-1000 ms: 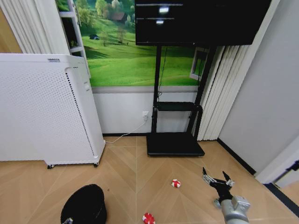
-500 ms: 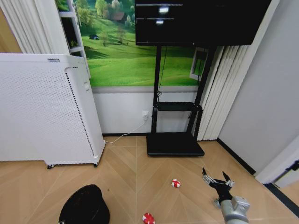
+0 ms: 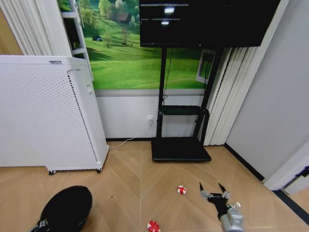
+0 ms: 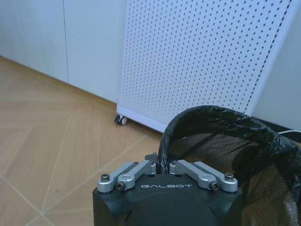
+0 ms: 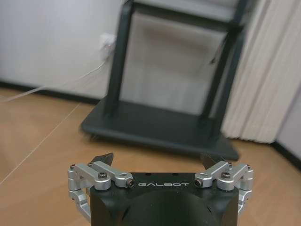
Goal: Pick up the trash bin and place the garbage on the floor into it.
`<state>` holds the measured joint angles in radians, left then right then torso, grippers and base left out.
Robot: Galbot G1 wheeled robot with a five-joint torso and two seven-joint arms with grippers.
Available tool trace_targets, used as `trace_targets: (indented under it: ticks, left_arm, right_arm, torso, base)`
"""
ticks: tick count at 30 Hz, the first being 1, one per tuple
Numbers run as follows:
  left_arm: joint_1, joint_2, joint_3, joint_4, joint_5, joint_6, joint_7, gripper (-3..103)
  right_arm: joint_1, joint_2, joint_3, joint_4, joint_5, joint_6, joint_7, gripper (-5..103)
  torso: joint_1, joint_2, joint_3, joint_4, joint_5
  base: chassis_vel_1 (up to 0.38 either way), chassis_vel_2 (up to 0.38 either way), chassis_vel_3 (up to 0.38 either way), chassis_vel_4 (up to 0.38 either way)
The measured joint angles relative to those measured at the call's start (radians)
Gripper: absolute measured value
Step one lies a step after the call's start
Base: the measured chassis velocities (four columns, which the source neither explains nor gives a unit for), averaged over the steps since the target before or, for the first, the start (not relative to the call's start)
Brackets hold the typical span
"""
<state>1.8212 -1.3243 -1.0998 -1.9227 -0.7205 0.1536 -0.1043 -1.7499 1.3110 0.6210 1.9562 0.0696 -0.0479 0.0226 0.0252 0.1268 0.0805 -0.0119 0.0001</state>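
While the left claw (image 4: 162, 170) pinches the trash bin (image 4: 221, 150) rim, the right claw (image 3: 213, 193) hangs wide beside the garbage (image 3: 181, 190); it should drop straight over it.

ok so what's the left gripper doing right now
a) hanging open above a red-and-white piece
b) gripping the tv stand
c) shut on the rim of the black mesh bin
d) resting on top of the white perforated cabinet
c: in the left wrist view the left gripper has its fingers closed together on the rim of the trash bin, with the white perforated cabinet standing apart behind it.
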Motion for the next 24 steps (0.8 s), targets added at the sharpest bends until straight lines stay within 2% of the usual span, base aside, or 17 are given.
trace_targets:
  ticks: [3, 6, 11, 15, 19, 24]
  left_arm:
    - [-0.004, -0.009, 0.003, -0.013, 0.024, -0.007, 0.0, 7]
    - [0.0, -0.019, 0.014, -0.023, 0.035, -0.007, 0.005, 7]
    - [0.004, -0.031, 0.022, -0.032, 0.048, -0.007, 0.014, 7]
    - [0.01, -0.032, 0.017, -0.033, 0.047, -0.007, 0.02, 7]
    - [0.01, -0.03, 0.013, -0.027, 0.046, -0.007, 0.022, 7]
    - [0.005, -0.028, 0.02, -0.027, 0.049, -0.007, 0.022, 7]
  right_arm:
    - [0.009, -0.015, -0.077, -0.088, -0.078, 0.023, -0.041, 100]
    - [0.048, -0.016, -0.127, -0.135, -0.113, 0.026, -0.045, 100]
    - [0.123, -0.019, -0.184, -0.183, -0.125, 0.021, -0.024, 100]
    - [0.143, -0.017, -0.183, -0.204, -0.13, 0.058, -0.005, 100]
    - [0.122, -0.021, -0.158, -0.205, -0.184, 0.105, -0.017, 100]
    - [0.089, -0.015, -0.147, -0.201, -0.178, 0.138, -0.02, 100]
  torso:
    - [0.0, 0.0, 0.0, -0.0002, -0.0001]
    - [0.0, 0.0, 0.0, 0.0001, -0.0001]
    - [0.0, 0.0, 0.0, 0.0003, 0.0]
    - [0.0, 0.0, 0.0, 0.0003, -0.0001]
    - [0.0, 0.0, 0.0, 0.0002, -0.0004]
    - [0.0, 0.0, 0.0, 0.0, -0.0002]
  base:
    - [0.0, 0.0, 0.0, 0.0]
    - [0.0, 0.0, 0.0, 0.0]
    - [0.0, 0.0, 0.0, 0.0]
    - [0.0, 0.0, 0.0, 0.0]
    - [0.0, 0.0, 0.0, 0.0]
    - [0.003, 0.0, -0.013, -0.003]
